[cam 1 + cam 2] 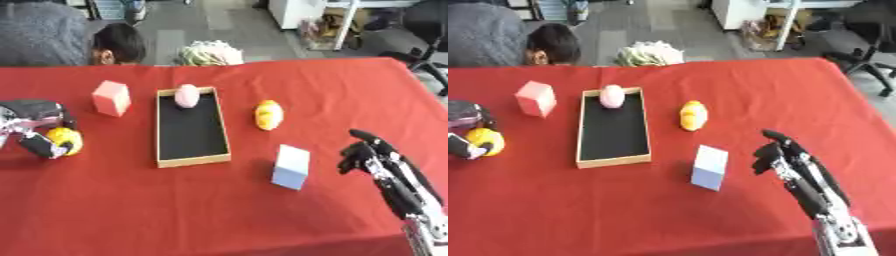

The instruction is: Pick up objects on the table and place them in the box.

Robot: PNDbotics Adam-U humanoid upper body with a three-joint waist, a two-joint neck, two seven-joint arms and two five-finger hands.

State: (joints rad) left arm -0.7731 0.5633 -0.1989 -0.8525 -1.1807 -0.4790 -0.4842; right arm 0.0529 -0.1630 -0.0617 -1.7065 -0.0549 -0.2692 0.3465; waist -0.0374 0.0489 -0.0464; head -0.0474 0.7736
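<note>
On the red bench (219,210) the left robot hand (35,132) sits at the left edge with its fingers curled round a yellow round object (66,140). The box (192,159) lies in the middle, a pink object (186,95) at its far end. A pink block (111,98), a yellow-orange object (269,114) and a pale blue block (290,166) stand outside it. The right robot hand (785,157) hovers near the blue block, fingers loosely bent, holding nothing
</note>
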